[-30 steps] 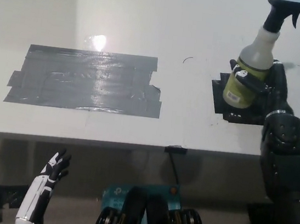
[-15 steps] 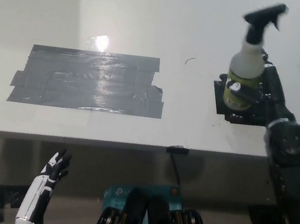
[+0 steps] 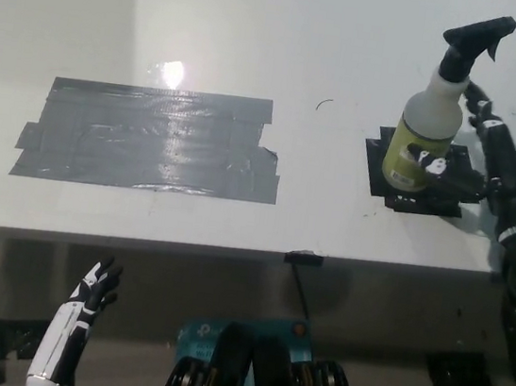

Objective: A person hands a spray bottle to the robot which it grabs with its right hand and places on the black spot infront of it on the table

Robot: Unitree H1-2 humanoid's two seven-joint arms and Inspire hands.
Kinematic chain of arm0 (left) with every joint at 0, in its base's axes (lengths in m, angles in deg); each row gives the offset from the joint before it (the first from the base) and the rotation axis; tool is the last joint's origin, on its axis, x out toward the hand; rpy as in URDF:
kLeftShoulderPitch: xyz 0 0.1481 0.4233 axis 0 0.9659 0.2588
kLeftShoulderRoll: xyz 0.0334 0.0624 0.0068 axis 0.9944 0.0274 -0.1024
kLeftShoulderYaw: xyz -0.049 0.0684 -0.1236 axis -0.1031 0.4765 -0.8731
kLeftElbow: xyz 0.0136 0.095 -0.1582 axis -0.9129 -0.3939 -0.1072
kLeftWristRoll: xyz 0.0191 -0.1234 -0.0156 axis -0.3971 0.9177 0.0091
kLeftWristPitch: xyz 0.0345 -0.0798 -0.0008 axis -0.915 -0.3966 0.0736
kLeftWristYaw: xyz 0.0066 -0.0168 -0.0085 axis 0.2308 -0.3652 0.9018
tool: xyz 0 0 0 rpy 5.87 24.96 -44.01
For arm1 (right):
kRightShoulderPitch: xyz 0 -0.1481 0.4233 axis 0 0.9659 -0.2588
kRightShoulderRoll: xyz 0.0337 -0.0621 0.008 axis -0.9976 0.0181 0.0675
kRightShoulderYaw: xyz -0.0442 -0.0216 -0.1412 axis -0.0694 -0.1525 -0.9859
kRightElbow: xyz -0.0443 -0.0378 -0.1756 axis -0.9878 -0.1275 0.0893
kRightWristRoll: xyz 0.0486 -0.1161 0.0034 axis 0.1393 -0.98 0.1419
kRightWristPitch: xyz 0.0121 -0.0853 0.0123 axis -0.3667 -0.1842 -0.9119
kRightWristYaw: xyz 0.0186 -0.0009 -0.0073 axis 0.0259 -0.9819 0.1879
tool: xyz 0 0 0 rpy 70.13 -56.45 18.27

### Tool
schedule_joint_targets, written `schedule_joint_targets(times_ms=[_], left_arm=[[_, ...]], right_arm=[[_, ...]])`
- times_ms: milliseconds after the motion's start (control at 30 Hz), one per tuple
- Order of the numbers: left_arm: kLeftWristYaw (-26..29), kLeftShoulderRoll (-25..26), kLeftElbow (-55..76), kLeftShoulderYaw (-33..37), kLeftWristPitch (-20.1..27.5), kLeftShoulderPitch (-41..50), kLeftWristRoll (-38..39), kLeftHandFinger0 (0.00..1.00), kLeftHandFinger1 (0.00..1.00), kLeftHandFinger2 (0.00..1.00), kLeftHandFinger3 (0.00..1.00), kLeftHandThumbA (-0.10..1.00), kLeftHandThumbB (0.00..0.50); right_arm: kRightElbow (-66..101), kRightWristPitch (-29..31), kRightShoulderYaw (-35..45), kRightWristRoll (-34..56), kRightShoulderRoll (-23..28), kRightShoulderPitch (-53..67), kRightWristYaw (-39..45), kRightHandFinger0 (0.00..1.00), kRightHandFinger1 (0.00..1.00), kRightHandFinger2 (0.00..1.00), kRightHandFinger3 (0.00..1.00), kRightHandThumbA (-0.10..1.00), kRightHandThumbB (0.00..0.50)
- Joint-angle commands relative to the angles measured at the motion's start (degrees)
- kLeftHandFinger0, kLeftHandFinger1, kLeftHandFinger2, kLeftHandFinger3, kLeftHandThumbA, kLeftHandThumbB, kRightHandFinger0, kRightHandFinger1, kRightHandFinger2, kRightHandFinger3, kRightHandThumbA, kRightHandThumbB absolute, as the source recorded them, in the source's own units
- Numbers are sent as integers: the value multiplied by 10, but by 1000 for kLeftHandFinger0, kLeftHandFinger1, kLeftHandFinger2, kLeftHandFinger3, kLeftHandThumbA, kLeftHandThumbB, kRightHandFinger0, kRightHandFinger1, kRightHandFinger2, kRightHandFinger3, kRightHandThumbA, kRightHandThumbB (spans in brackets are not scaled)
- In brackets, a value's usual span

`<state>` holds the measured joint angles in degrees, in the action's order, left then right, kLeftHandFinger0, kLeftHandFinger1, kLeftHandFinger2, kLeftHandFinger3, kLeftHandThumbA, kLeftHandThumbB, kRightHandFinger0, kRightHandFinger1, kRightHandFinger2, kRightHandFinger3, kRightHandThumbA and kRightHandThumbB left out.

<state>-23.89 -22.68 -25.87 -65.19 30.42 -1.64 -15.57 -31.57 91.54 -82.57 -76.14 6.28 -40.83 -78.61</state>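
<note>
Bottle standing on its black spot, job nearly done.

White left hand (image 3: 92, 297) rests low with fingers spread, holding nothing. Grey tape patch (image 3: 151, 138) lies on the tabletop (image 3: 288, 35). Spray bottle (image 3: 430, 130) stands on the black spot (image 3: 379, 176). Black right hand (image 3: 482, 156) is loose beside it, fingers spread apart; it only needs pulling away.

White left hand (image 3: 93, 287) with black fingertips, black right hand (image 3: 488, 152), silver wrist ring, segmented fingers
</note>
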Motion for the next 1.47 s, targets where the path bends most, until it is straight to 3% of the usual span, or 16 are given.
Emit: schedule_joint_targets(times_ms=[0, 200, 267, 300, 433, 667, 733, 967, 1067, 1200, 1333, 1433], left_arm=[[0, 5, 11, -2, 20, -5, 2, 998, 1000, 1000, 1000, 1000, 0], [-1, 6, 12, -4, 17, -9, 5, 996, 1000, 1000, 1000, 1000, 0], [-1, 6, 12, -5, 15, -10, 6, 989, 1000, 1000, 1000, 1000, 4], [-2, 6, 10, -6, 17, -10, 8, 1000, 1000, 1000, 1000, 1000, 4], [-3, 7, 7, -3, 26, -8, 6, 1000, 1000, 1000, 1000, 1000, 12], [-5, 7, 4, 4, 33, 5, -3, 1000, 1000, 1000, 1000, 1000, 35], [-5, 8, 2, 4, 38, 12, -2, 1000, 1000, 1000, 1000, 1000, 24], [-5, 5, 3, 11, 41, 37, -6, 1000, 1000, 1000, 1000, 1000, 31], [-5, 6, 3, 10, 41, 36, -2, 1000, 1000, 1000, 1000, 1000, 26], [-4, 8, 1, 8, 34, 21, -2, 1000, 1000, 1000, 1000, 1000, 64], [-6, 10, 6, 10, 35, 20, -5, 1000, 1000, 1000, 1000, 1000, 27], [-8, 13, 1, 14, 46, 24, -9, 1000, 1000, 1000, 1000, 1000, 30]], right_arm=[[87, -13, 42, 47, 28, 2, 17, 1000, 1000, 1000, 1000, 845, 500], [239, -74, 99, 141, 31, 59, 47, 1000, 1000, 1000, 1000, 831, 469], [297, -91, 107, 166, 29, 86, 57, 1000, 1000, 1000, 1000, 867, 500], [343, -101, 104, 165, 31, 109, 59, 1000, 1000, 1000, 1000, 916, 500], [498, -106, 82, 145, 18, 209, 55, 1000, 1000, 1000, 1000, 916, 500], [635, -83, 27, 123, -23, 361, 58, 1000, 1000, 1000, 1000, 1000, 500], [631, -42, -16, 92, -51, 397, 64, 1000, 1000, 1000, 1000, 1000, 481], [510, -34, -77, 15, -63, 442, 61, 1000, 1000, 1000, 1000, 1000, 456], [451, -33, -79, 8, -60, 432, 57, 1000, 1000, 1000, 1000, 1000, 469], [391, -19, -70, 15, -56, 410, 58, 1000, 1000, 1000, 1000, 1000, 446], [368, -20, -68, 12, -48, 407, 60, 1000, 1000, 1000, 1000, 1000, 452], [367, -18, -68, 16, -47, 414, 65, 1000, 1000, 1000, 1000, 1000, 449]])
